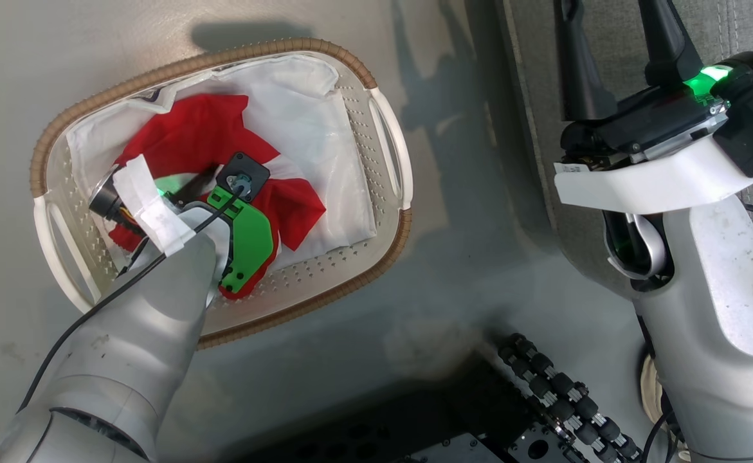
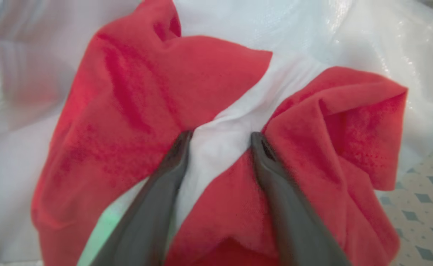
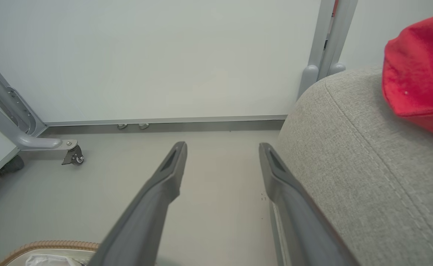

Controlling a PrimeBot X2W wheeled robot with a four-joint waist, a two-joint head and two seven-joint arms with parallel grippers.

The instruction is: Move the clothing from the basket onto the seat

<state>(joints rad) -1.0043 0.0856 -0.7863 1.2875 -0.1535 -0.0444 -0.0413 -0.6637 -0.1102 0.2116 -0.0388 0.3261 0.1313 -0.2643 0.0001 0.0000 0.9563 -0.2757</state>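
Where left tool (image 2: 220, 137) rests, clothing (image 2: 138, 96) between fingertips (image 2: 181, 147), in basket (image 1: 177, 64).

red clothing (image 1: 190, 141) crumpled in basket (image 1: 386, 138), grey seat (image 3: 349, 166)

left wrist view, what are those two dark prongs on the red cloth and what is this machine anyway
It's a two-armed wheeled robot. The head view looks down from its head; each wrist view looks along one arm's tool. Those prongs are the left tool, open, tips pressed on the red clothing in the basket, which stands on the floor with a white liner. Nothing is gripped yet. The right tool is open and empty beside the grey seat, where a red piece lies.
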